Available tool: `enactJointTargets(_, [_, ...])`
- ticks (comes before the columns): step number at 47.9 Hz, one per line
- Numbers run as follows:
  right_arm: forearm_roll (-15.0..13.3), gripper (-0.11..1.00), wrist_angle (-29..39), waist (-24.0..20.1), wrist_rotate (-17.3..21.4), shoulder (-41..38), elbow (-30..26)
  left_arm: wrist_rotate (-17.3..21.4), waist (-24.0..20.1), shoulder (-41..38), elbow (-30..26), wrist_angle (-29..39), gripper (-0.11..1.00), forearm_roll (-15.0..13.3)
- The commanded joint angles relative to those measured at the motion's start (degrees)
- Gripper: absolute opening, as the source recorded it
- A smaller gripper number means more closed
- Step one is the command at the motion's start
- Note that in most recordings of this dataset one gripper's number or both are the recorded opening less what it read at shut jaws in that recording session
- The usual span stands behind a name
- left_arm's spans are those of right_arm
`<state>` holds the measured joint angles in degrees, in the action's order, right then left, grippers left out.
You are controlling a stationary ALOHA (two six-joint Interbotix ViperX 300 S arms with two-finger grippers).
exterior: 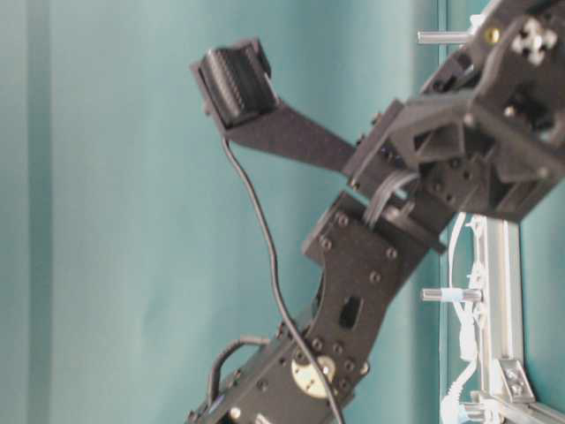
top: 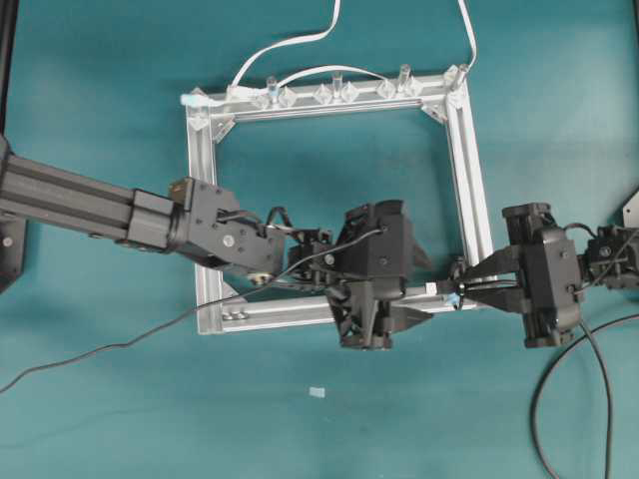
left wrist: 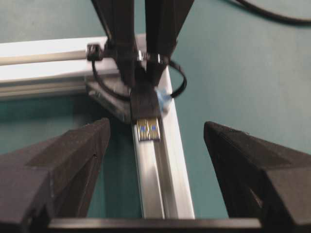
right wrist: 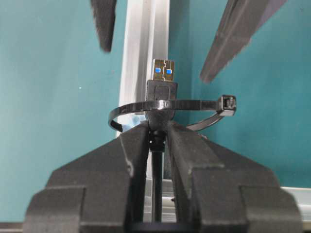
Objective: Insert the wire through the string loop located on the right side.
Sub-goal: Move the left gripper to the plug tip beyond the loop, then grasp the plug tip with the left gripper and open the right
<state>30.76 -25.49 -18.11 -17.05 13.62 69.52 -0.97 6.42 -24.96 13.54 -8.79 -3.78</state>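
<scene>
— Teal table (top: 100, 90) is lying under a metal frame (top: 469, 170). Where is the wire (right wrist: 156, 160) sitting?

— The right gripper (right wrist: 158, 133) is pinching it, and its plug is poking through the cable-tie loop (right wrist: 194, 104). The left gripper (left wrist: 155, 145) is waiting wide open, facing it.

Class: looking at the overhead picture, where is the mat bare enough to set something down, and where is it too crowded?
Bare: the mat below the wire, and the upper part inside the aluminium frame. Crowded: the frame's lower right corner, where the right gripper, shut on the wire's plug at the cable-tie loop, faces the open left gripper.
</scene>
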Motion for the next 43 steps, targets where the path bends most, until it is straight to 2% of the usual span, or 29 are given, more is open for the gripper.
enactJointTargets(1, [-0.18, 0.16, -0.53, 0.09, -0.18, 0.26, -0.70, 0.18, -0.26, 0.35, -2.55, -0.26, 0.79, 0.62])
enactJointTargets(15, [-0.18, 0.16, -0.53, 0.09, -0.09, 0.26, -0.70, 0.26, -0.18, -2.55, -5.80, -0.09, 0.79, 0.70])
enactJointTargets(25, [-0.18, 0.16, -0.53, 0.09, -0.18, 0.26, -0.70, 0.26, -0.26, -2.81, -5.62, 1.49, 0.76, 0.70])
enactJointTargets(28, [-0.18, 0.16, -0.53, 0.09, -0.09, 0.26, -0.70, 0.26, -0.26, -2.72, -5.54, 2.11, 0.69, 0.70])
enactJointTargets(35, [-0.18, 0.16, -0.53, 0.09, -0.09, 0.26, -0.44, 0.26, -0.26, -2.02, -5.98, 2.11, 0.30, 0.70])
enactJointTargets(37, [-0.18, 0.16, -0.62, 0.18, -0.09, 0.18, -0.35, 0.26, -0.26, -1.93, -5.98, 2.02, 0.22, 0.70])
enactJointTargets(43, [-0.18, 0.16, -1.32, 0.09, -0.09, 0.18, 0.18, 0.26, -0.18, -1.93, -6.33, 2.02, 0.23, 0.79])
